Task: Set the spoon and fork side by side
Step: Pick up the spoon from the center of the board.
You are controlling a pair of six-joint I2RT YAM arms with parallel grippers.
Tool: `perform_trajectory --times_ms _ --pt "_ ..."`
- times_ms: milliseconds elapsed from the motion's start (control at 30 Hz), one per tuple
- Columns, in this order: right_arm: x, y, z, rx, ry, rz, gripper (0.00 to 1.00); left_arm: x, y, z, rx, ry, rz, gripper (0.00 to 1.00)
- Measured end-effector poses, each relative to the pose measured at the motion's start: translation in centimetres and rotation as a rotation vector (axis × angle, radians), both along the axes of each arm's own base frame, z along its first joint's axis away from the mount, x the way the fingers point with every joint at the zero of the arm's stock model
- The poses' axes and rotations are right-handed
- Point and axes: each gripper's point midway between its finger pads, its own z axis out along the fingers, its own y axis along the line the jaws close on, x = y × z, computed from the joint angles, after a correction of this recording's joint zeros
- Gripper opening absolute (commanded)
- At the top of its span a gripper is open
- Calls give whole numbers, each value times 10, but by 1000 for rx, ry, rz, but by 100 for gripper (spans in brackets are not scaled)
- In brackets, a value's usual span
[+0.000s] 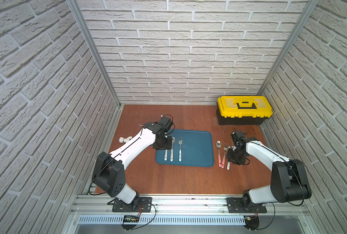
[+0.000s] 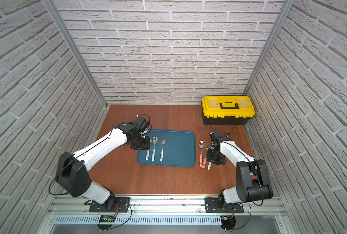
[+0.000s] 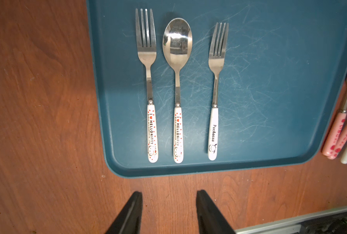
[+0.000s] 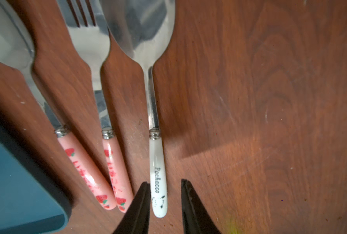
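My right pincer (image 4: 165,182) is partly open and straddles the tail of the Pochacco spoon (image 4: 157,158). One finger is just beside the white handle, the other stands clear, and nothing is clamped. That spoon lies flat on the table (image 4: 249,101) to the right of the tray (image 3: 269,101), long axis running front to back, handle toward my bases and bowl toward the back wall. The strawberry fork (image 4: 116,168) and strawberry spoon (image 4: 81,164) lie just beside it.

The Pochacco fork (image 3: 214,121) lies on the tray pointing the same way, next to the Hello Kitty spoon (image 3: 177,46) and Hello Kitty fork (image 3: 150,91).

My left pincer (image 3: 169,192) is open and empty.

In both top views my right wrist hides at least part of the Pochacco spoon's bowl; the right wrist view shows more of it
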Motion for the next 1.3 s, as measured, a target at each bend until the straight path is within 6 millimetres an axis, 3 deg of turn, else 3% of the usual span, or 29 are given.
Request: perform_trajectory --times_ms 533,900,1033,1200,1300 --pt "-3 9 -16 23 24 23 31 -1 -1 -7 -10 6 0 48" --pt "-6 2 -18 -42 43 44 13 -4 -1 -4 -21 -8 5 47" --pt "-7 -1 -18 -61 40 47 12 -5 0 -5 -21 -7 8 47" --pt "-7 -4 -6 -86 6 53 11 -4 0 -4 -22 -9 8 47" --pt "-2 2 16 -99 -43 89 12 -4 0 -4 -21 -9 7 47"
